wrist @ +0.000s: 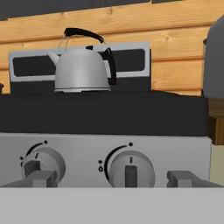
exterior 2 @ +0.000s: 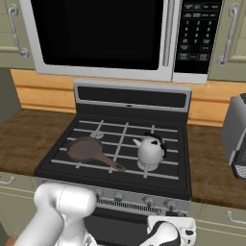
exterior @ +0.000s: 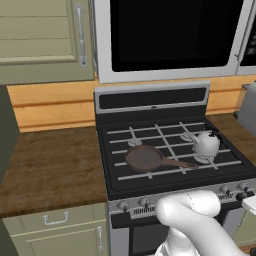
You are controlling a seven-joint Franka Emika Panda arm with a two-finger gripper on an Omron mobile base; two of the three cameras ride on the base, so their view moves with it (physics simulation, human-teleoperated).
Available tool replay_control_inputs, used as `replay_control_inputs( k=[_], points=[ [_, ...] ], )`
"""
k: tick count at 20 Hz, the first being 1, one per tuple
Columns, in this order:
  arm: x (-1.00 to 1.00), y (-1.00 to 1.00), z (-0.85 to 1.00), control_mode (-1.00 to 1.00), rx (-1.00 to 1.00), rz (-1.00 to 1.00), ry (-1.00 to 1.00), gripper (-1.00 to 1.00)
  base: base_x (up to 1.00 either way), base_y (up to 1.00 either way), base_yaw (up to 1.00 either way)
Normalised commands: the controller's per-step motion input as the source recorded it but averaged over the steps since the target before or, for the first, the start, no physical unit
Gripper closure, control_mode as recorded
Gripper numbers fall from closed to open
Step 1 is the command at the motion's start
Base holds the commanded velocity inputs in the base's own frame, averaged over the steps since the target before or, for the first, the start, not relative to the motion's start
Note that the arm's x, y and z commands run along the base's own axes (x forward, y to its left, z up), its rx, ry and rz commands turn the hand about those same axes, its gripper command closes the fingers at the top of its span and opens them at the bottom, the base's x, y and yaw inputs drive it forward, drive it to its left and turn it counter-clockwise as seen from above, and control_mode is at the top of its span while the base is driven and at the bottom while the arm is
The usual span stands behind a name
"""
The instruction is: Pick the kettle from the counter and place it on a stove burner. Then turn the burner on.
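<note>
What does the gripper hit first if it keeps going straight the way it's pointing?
Most likely the stove knob centred between the open fingertips, on the range's front panel below the kettle. How far off the knob is can't be judged from the hand view.

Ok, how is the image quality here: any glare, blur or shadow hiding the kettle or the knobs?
Left base view: even light, kettle slightly soft but readable on the stove, no glare. Right base view: similar, soft sheen on the kettle. Hand view: kettle clear, the knobs close and a bit blurry; finger tips flank them.
</note>
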Motion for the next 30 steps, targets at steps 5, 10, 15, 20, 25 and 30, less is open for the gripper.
replay_control_inputs(
  k=[5,10,15,20,25,30],
  points=[
    [0.21,0.0,-0.08,-1.0,0.0,0.0,-0.08,-1.0,0.0,0.0,0.0],
    [0.22,0.0,-0.07,-1.0,0.0,0.0,-0.06,-1.0,0.0,0.0,0.0],
    [0.19,0.0,-0.07,-1.0,0.0,0.0,-0.01,-1.0,0.0,0.0,0.0],
    [0.14,0.0,-0.04,-1.0,0.0,0.0,0.0,-1.0,0.0,0.0,0.0],
    [0.0,0.0,0.0,-1.0,0.0,0.0,0.0,-1.0,0.0,0.0,0.0],
    [0.0,0.0,0.0,-1.0,0.0,0.0,0.0,1.0,0.0,0.0,0.0]
  ],
)
